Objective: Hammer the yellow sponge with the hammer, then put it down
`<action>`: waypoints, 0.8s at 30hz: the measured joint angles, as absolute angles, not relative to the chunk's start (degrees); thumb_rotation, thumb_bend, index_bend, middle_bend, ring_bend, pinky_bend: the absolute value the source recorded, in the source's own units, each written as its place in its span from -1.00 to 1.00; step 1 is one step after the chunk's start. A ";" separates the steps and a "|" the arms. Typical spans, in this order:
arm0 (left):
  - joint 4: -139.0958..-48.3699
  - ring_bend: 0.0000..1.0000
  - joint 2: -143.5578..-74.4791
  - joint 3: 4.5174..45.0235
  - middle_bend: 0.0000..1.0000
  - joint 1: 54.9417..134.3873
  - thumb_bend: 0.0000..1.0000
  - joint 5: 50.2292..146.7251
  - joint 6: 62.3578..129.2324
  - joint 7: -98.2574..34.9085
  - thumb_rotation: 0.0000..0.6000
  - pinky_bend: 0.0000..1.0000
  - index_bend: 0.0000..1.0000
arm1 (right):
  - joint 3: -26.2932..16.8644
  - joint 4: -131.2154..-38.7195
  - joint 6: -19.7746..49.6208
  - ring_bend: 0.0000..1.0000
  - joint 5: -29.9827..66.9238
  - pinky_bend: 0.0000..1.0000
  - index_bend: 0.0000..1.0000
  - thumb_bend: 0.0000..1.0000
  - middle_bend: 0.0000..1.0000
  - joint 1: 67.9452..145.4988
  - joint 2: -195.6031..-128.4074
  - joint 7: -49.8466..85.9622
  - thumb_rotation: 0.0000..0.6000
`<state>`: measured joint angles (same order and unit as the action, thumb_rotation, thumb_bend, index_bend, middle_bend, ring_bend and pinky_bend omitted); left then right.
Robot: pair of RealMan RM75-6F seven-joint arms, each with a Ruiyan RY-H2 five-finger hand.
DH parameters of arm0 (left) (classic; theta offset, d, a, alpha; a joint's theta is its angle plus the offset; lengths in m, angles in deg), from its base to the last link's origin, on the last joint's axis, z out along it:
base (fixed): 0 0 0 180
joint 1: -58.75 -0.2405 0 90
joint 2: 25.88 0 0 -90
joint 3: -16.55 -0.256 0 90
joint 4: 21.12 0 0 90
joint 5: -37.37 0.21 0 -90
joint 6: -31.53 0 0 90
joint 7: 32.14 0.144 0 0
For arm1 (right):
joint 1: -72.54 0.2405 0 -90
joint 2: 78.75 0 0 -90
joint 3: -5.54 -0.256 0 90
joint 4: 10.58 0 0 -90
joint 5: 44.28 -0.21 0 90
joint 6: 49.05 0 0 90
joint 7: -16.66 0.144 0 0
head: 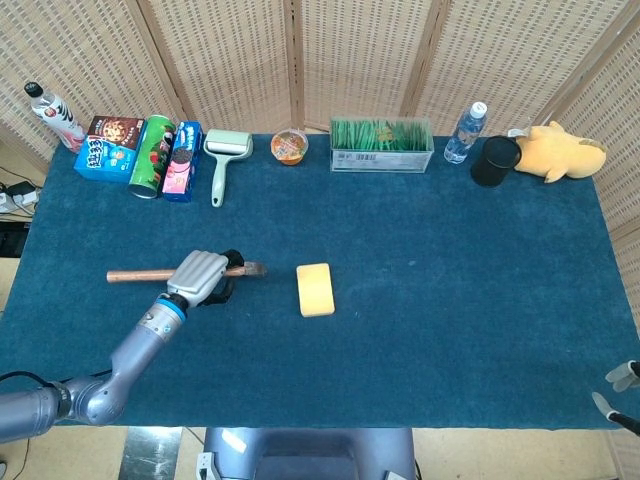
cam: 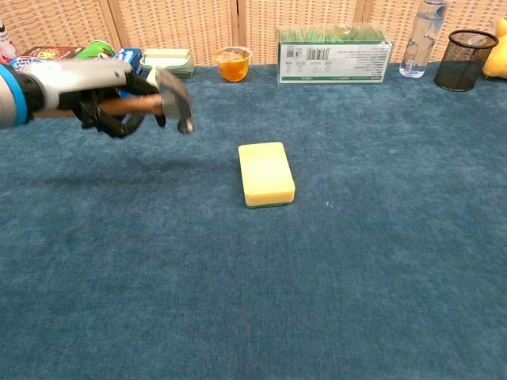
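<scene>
The yellow sponge [head: 315,289] [cam: 266,173] lies flat on the blue cloth near the middle. My left hand [head: 197,276] [cam: 99,93] grips the hammer [head: 145,275] [cam: 173,93] by its wooden handle, close to the metal head. The hammer is lifted off the table, its head pointing toward the sponge but left of it and apart from it. The wooden handle sticks out to the left behind the hand. Of my right hand [head: 622,385], only the fingertips show at the lower right edge of the head view.
Along the back edge stand a bottle [head: 55,114], snack boxes [head: 108,145], a green can [head: 152,155], a lint roller [head: 224,158], a jelly cup [head: 289,146], a green box [head: 381,145], a water bottle [head: 465,132], a black mesh cup [head: 494,161] and a yellow plush toy [head: 558,150].
</scene>
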<state>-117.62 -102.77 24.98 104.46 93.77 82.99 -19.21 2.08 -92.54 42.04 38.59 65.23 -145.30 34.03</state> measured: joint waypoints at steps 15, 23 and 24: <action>-123.12 0.51 -99.56 27.68 0.41 105.18 0.50 95.03 83.14 -19.98 1.00 0.55 0.11 | 2.13 -91.06 40.93 0.03 39.00 -0.29 0.06 -0.56 0.22 65.79 -146.13 35.60 1.00; -123.27 0.51 -99.20 28.05 0.40 109.29 0.50 88.94 78.61 -16.58 1.00 0.54 0.11 | 2.13 -90.45 41.18 0.03 38.61 -0.29 0.06 -0.56 0.22 65.24 -146.29 36.53 1.00; -123.25 0.52 -99.25 28.00 0.40 109.83 0.50 88.31 78.24 -15.99 1.00 0.55 0.11 | 2.13 -90.34 41.17 0.03 38.58 -0.29 0.06 -0.56 0.22 65.21 -146.32 36.66 1.00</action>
